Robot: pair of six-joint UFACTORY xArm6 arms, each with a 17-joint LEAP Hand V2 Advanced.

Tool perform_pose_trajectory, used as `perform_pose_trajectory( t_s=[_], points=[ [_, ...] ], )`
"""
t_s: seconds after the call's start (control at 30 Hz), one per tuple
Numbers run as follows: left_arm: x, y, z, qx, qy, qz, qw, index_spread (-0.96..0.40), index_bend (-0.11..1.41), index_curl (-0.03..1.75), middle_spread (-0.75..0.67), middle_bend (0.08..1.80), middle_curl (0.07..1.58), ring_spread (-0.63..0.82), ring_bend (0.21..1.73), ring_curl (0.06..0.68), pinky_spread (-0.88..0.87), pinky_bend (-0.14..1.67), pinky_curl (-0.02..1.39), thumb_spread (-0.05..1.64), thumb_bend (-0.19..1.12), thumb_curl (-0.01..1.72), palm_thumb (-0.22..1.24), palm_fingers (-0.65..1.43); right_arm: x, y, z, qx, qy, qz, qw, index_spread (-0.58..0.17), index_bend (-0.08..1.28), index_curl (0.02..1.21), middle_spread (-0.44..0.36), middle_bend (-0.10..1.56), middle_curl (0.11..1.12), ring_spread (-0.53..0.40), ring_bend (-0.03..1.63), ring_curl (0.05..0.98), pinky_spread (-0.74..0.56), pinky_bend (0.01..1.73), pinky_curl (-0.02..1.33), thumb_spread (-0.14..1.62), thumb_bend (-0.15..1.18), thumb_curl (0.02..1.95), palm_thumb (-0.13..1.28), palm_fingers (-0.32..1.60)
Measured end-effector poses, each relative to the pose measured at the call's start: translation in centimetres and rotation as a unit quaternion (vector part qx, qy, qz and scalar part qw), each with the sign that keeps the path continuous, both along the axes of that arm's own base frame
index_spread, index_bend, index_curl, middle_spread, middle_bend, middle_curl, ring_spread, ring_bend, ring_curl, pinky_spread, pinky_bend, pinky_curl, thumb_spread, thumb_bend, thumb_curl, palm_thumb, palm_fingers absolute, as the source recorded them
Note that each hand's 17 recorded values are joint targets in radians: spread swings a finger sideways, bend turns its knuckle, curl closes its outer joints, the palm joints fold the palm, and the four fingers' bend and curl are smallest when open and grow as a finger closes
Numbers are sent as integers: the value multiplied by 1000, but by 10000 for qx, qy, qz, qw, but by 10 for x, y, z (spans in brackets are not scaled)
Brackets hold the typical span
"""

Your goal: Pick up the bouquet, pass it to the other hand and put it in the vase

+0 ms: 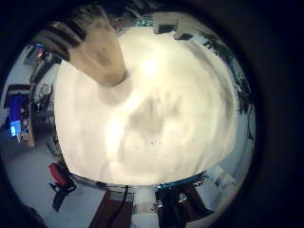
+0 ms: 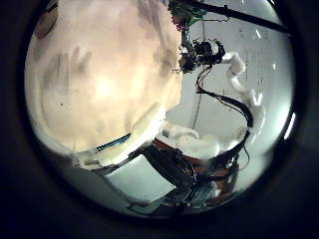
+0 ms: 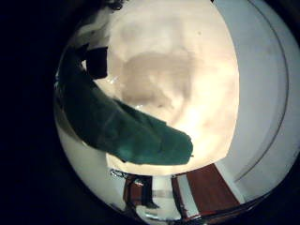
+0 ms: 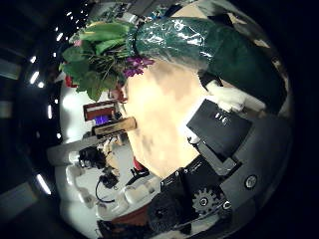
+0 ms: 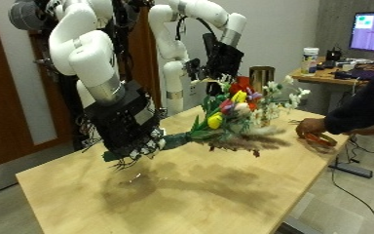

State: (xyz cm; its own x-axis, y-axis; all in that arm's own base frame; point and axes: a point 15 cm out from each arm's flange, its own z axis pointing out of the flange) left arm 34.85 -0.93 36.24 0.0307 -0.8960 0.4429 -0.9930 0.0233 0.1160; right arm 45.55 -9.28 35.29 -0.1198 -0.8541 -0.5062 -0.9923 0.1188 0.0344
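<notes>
My right hand [image 5: 129, 127] is shut on the green-wrapped stem end of the bouquet [image 5: 233, 115] and holds it level above the table [image 5: 70, 190]. Its yellow, red and white flowers point toward the table's far end. The right palm views show the green wrap [image 3: 122, 127] close up and the bouquet's leaves and blooms [image 4: 100, 48]. A brown cylindrical vase [image 5: 261, 78] stands upright at the far end, just behind the flowers. My left hand [image 5: 225, 54] hangs beside the vase [image 1: 100, 52], fingers relaxed, holding nothing.
The light wooden table [image 1: 180, 123] has a small orange object [image 5: 320, 140] near its far corner. A cluttered desk with a monitor [image 5: 373, 34] stands beyond that end, and a door and wall lie behind the arms.
</notes>
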Motion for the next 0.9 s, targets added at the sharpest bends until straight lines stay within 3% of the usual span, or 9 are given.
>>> perform_pose_trajectory(
  t_s=[0.23, 0.5, 0.9],
  points=[
    [-2, 1, 5, -279, -255, 275, 9989, 48, 182, 402, 292, 183, 291, 456, 475, 177, 316, 235, 302, 1088, -27, 284, 307, 274, -12, 13, 32, 244, -472, 266, 9982, -369, 886, 1145, -150, 1299, 814, -194, 1445, 640, -189, 1235, 1007, 473, 142, 1094, 1235, 1091],
    [-2, 3, 21, -852, -593, 536, 9932, 58, 167, 363, 214, 204, 326, 436, 518, 181, 299, 230, 299, 1045, -27, 286, 266, 306, -28, 36, 57, 1013, -825, 722, 9888, -369, 880, 1148, -149, 1297, 812, -193, 1449, 645, -202, 1186, 1075, 442, 128, 1130, 1235, 1095],
    [-6, 13, 34, -1796, -1123, 866, 9735, 93, 164, 322, 230, 199, 345, 416, 574, 179, 284, 299, 311, 965, -30, 296, 211, 274, -48, 70, 88, 2303, -1252, 1466, 9538, -370, 878, 1153, -149, 1294, 811, -193, 1443, 645, -203, 1146, 1146, 414, 125, 1165, 1237, 1100]
  ],
)
